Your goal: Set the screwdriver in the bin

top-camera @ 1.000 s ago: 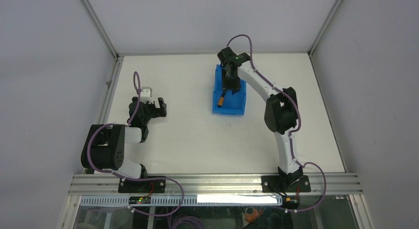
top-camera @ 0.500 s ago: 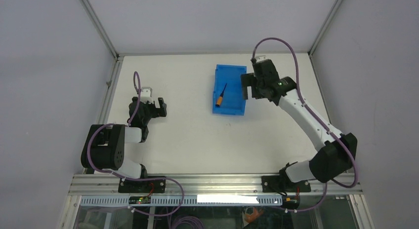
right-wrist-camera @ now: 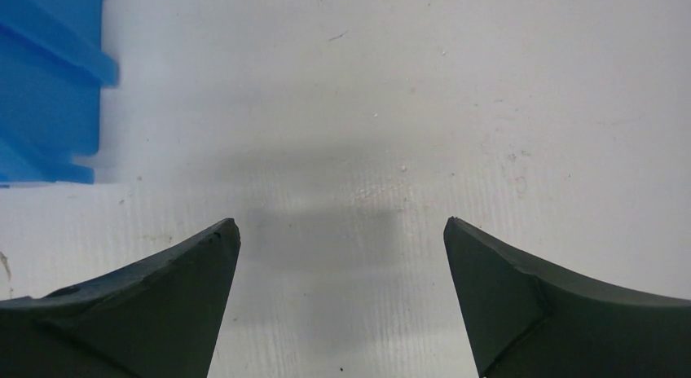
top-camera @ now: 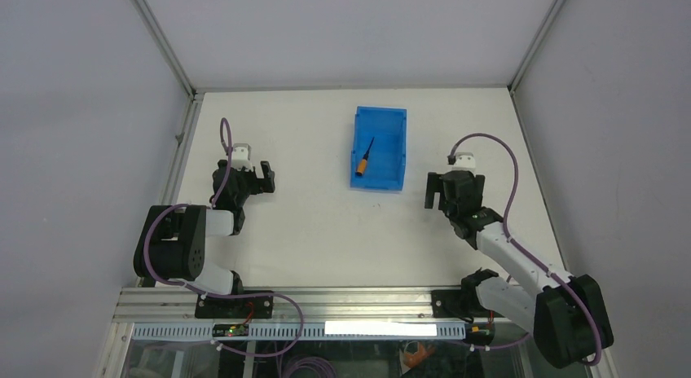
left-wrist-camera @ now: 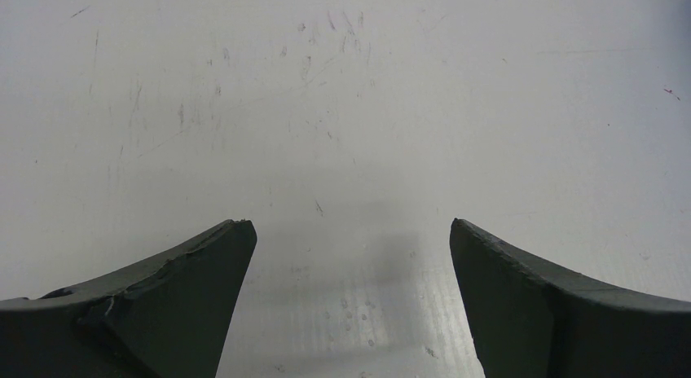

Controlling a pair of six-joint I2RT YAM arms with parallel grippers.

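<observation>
looking down from the top camera: finding the screwdriver [top-camera: 366,156] lying slantwise on the floor of the bin [top-camera: 391,125], orange handle toward the near end, thin black shaft pointing to the far end. noting the bin sitting on the white table [top-camera: 326,223], toward its far edge. seeing the right gripper [top-camera: 454,192] hanging over the table near the bin's near right corner, not touching it, jaws spread and holding nothing. spotting the left gripper [top-camera: 256,181] well apart on the left side, jaws likewise spread. turning to the left wrist: showing two dark fingers [left-wrist-camera: 163,313] wide apart over scuffed white table. turning to the right wrist: showing two fingers [right-wrist-camera: 147,305] wide apart over the table, with a corner of the blue bin peeking in at the upper left.
</observation>
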